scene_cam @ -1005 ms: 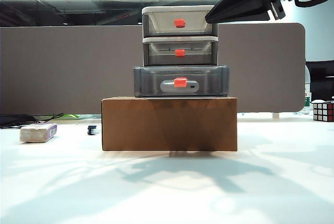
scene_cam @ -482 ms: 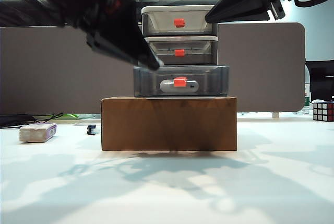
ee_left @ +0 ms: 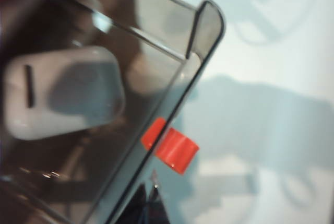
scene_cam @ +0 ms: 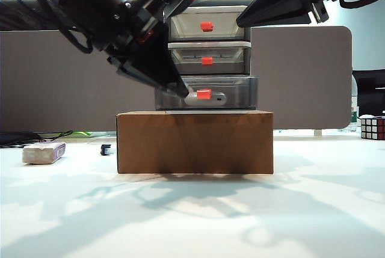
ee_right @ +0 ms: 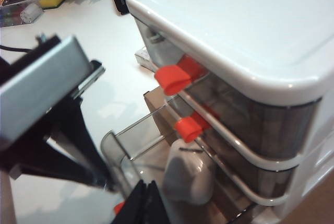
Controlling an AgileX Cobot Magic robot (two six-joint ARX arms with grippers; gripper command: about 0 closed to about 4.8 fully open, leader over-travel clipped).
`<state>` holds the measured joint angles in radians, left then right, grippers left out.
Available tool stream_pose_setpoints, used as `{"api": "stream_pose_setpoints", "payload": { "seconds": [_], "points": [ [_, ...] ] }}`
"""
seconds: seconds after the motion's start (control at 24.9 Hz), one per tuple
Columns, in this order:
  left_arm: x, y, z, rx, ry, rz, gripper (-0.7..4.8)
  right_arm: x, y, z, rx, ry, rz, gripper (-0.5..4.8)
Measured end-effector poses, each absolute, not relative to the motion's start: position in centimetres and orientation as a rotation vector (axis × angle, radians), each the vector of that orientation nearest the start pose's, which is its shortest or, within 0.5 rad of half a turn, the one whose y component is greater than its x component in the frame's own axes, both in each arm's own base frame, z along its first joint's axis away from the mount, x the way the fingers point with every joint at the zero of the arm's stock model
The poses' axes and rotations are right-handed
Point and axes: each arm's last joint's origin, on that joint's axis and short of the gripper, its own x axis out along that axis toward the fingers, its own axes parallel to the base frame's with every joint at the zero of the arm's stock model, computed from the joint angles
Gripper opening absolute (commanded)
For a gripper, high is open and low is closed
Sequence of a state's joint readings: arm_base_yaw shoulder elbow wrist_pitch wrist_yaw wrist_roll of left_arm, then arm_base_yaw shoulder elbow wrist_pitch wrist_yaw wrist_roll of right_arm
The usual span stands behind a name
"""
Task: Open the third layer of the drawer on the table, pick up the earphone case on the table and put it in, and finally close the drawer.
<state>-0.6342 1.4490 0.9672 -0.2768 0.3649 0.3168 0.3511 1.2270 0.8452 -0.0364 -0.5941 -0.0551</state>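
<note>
Exterior view: the drawer unit (scene_cam: pixel 207 56) stood on a brown cardboard box (scene_cam: pixel 195 142) at the middle of the white counter (scene_cam: pixel 192 210). Its lowest drawer (scene_cam: pixel 231 92) sat out a little. The left pincer (scene_cam: pixel 183 91), its jaws pressed together, reached down from 10 o'clock with its tip just at 9 o'clock of that drawer's red handle (scene_cam: pixel 204 94). The right pincer (scene_cam: pixel 245 21) hung by the top drawer, at 1 o'clock of the unit; its jaws were shut on nothing. A whitish block (scene_cam: pixel 43 153) lay at 9 o'clock of the box, a puzzle cube (scene_cam: pixel 373 128) far at 3 o'clock.

Left wrist view: the white earphone case (ee_left: pixel 62 91) lay inside the grey drawer (ee_left: pixel 156 62), behind the front wall, beside the handle (ee_left: pixel 171 145).

Right wrist view: the case (ee_right: pixel 189 177) rested in the pulled-out lowest drawer (ee_right: pixel 120 153).
</note>
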Motion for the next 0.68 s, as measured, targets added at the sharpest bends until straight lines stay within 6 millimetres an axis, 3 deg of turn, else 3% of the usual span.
{"api": "stream_pose_setpoints", "payload": {
  "seconds": [0.44,0.68],
  "points": [
    [26.3,-20.2,23.6,0.388,0.417,-0.948,-0.06,24.4,10.6,27.9,-0.03,0.393,0.914,-0.05],
    [27.1,-20.5,22.9,0.387,0.412,-0.852,-0.06,24.4,10.5,27.9,-0.046,0.387,0.906,-0.05]
  ]
}}
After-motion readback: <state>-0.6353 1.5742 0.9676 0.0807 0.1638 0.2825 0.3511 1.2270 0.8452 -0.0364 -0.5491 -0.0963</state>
